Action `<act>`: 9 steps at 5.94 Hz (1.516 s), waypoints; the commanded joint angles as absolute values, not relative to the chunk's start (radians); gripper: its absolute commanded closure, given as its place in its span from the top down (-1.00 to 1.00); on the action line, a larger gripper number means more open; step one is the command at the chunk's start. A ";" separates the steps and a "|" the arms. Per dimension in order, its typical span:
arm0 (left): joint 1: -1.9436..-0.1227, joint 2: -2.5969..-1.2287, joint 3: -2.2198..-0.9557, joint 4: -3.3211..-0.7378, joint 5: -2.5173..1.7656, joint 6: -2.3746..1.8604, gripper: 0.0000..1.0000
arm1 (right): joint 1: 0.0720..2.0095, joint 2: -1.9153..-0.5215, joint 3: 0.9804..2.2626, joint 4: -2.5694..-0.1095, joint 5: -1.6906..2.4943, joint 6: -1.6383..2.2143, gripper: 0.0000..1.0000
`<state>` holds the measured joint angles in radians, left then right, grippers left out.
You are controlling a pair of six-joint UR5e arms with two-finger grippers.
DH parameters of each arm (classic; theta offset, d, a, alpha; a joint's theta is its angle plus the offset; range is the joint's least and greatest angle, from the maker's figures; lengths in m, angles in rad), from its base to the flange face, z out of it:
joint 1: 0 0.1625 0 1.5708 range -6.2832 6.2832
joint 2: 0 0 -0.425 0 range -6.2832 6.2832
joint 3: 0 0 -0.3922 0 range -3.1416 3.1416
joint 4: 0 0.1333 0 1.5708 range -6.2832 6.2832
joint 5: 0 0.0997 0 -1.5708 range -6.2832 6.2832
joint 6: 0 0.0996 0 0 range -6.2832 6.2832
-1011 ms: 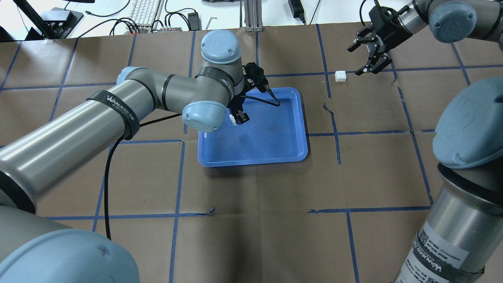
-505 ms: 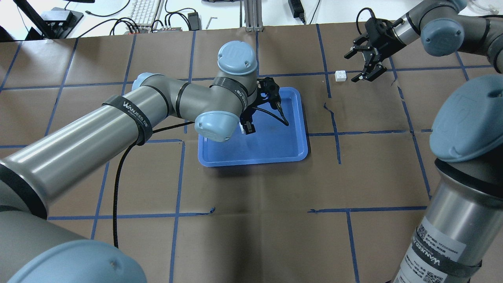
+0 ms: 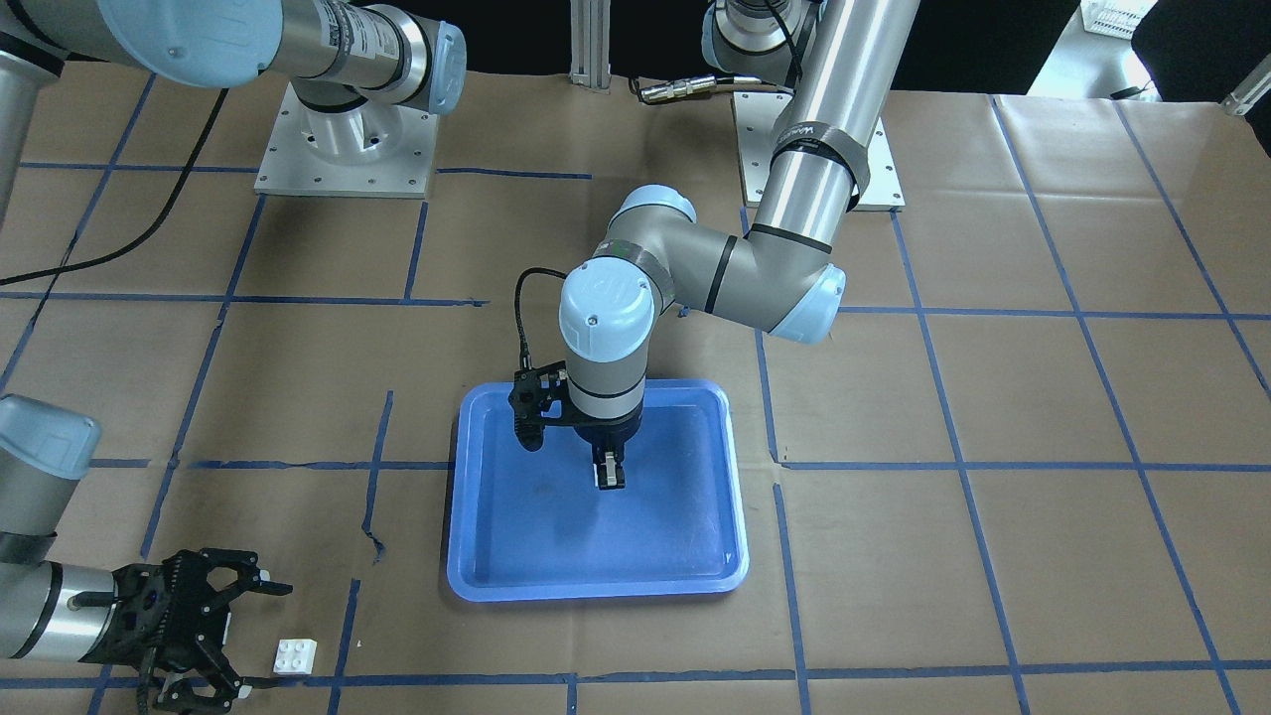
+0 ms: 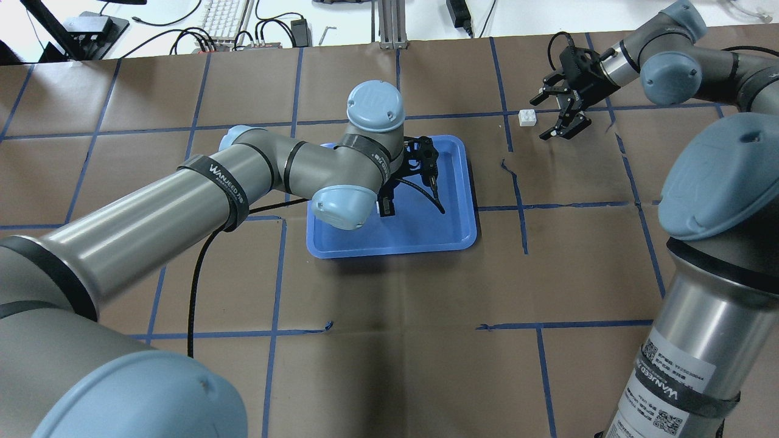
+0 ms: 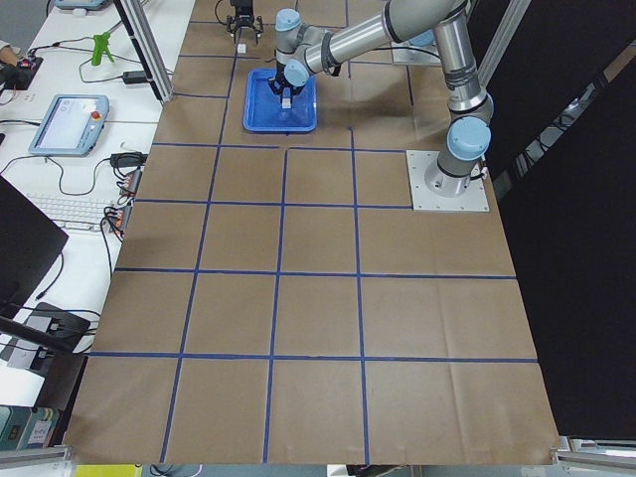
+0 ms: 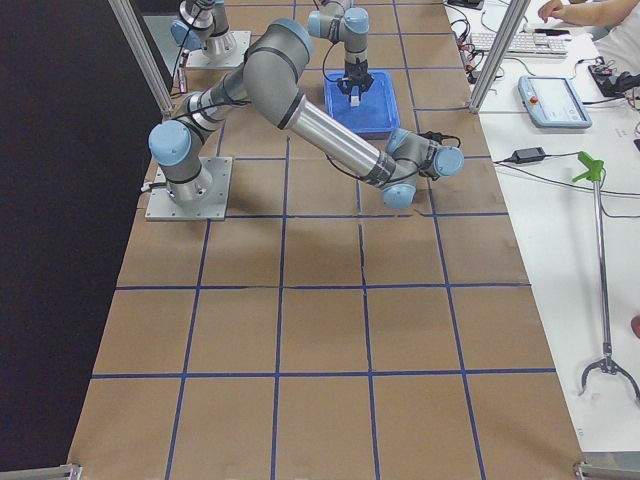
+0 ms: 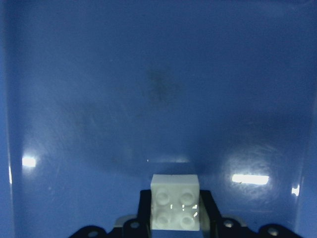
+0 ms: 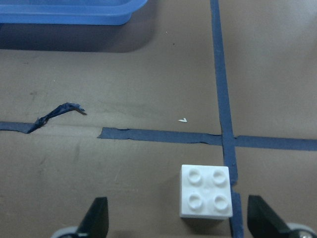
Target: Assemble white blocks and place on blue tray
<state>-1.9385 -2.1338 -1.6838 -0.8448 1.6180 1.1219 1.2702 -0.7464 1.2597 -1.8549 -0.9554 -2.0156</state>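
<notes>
My left gripper (image 4: 386,208) is shut on a white block (image 7: 176,202) and holds it just above the floor of the blue tray (image 4: 426,234), near the tray's middle; it also shows in the front-facing view (image 3: 609,476). The second white block (image 4: 527,117) sits studs up on the brown paper, right of the tray, beside a blue tape line. My right gripper (image 4: 539,120) is open and low at this block. In the right wrist view the block (image 8: 205,197) lies between the two fingers (image 8: 96,218), nearer the right one, touching neither.
The tray (image 3: 596,591) holds nothing but the gripper's block. A torn bit of blue tape (image 8: 57,115) lies between tray and second block. Keyboard and cables (image 4: 225,24) sit beyond the table's far edge.
My left gripper has moved with its block from the tray's left part toward its middle. My right gripper has come down and closer around the second block, still open.
</notes>
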 commanded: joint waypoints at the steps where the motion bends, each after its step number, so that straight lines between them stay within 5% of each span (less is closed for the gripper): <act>1: -1.927 -2.137 -1.694 -0.845 1.615 1.121 0.85 | 1.272 -0.742 1.256 -1.859 -0.954 -2.014 0.73; 3: -1.890 -1.992 -1.658 -1.055 1.591 1.118 0.86 | 1.272 -0.726 1.256 -1.896 -0.957 -2.016 0.50; 6: -1.736 -1.548 -1.661 -1.571 1.519 1.064 0.86 | 1.273 -0.730 1.253 -1.905 -0.959 -2.017 -0.18; 9: -1.643 -1.457 -1.660 -1.635 1.542 0.427 0.97 | 1.279 -0.756 1.247 -1.933 -0.959 -2.006 -0.45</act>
<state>-1.6712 -1.4782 -1.6591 -1.6305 1.5344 0.6451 1.2782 -0.7426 1.2487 -1.9316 -0.9588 -2.0106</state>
